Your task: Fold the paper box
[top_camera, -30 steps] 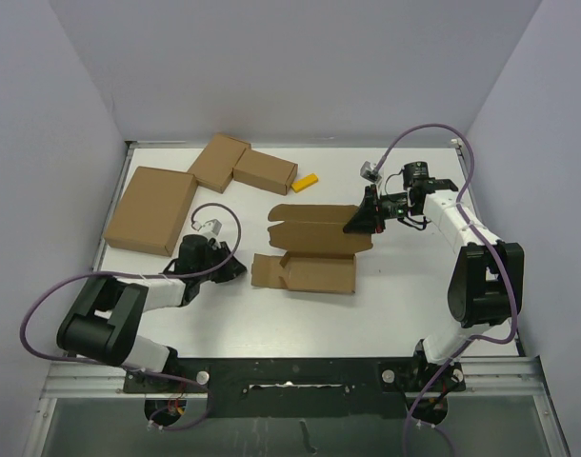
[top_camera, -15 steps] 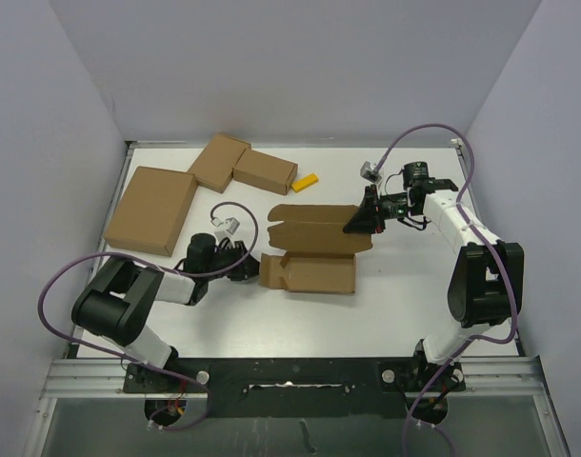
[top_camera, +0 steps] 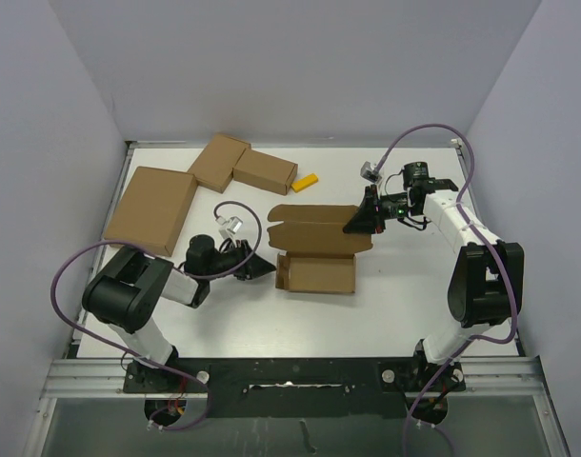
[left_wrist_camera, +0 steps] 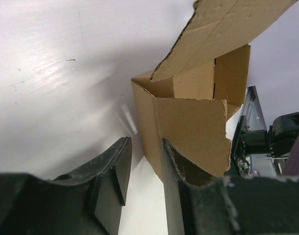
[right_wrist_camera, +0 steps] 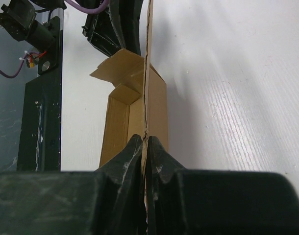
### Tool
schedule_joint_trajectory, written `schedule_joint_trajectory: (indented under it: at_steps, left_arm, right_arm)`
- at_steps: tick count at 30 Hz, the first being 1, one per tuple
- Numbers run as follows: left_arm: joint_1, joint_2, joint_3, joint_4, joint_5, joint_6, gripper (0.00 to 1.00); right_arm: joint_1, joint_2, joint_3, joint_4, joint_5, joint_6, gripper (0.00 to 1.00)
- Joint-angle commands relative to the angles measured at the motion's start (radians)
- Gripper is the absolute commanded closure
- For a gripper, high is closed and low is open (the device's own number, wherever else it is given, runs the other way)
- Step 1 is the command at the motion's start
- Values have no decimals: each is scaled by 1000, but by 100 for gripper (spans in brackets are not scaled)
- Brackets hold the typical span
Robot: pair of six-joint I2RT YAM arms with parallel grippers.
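Observation:
The brown paper box lies mid-table, its tray near me and its lid flap held up behind. My left gripper is at the tray's left end, open; in the left wrist view one finger presses on the outside of the upright end flap, the other stands apart over bare table. My right gripper is shut on the lid's right edge; the right wrist view shows its fingertips pinching the thin cardboard sheet, with the tray beyond.
A large flat brown box lies at the back left, two smaller ones behind it. A small yellow piece lies near them. Side walls border the white table.
My left gripper has slid right to the tray's left end. The end flap that lay flat on the table now stands upright against the tray. The right arm has not moved.

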Motion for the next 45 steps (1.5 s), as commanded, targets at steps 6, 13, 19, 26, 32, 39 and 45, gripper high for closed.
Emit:
schedule_joint_trajectory:
  at_steps: [6,13,19,26,32,39,45]
  left_arm:
    - [-27,13,1,149,44,-51,62]
    - [-58,23,14,141,37,-59,60]
    - [-88,5,23,91,-4,-59,55]
    - [-118,-62,47,-61,-85,-43,52]
    - [-161,-118,87,-212,-171,-8,52]
    - [-207,-170,153,-406,-273,26,53]
    - [-254,-201,217,-587,-398,54,53]
  right_arm:
    - [-4,8,28,-5,-47,-13,100]
    - [-4,9,29,-9,-47,-15,100]
    - [-4,7,29,-9,-47,-16,100]
    - [-4,6,29,-10,-47,-16,100]
    - [-4,6,29,-10,-48,-16,100]
    - [-3,4,29,-10,-50,-17,100]
    - [-4,3,29,-11,-50,-18,100]
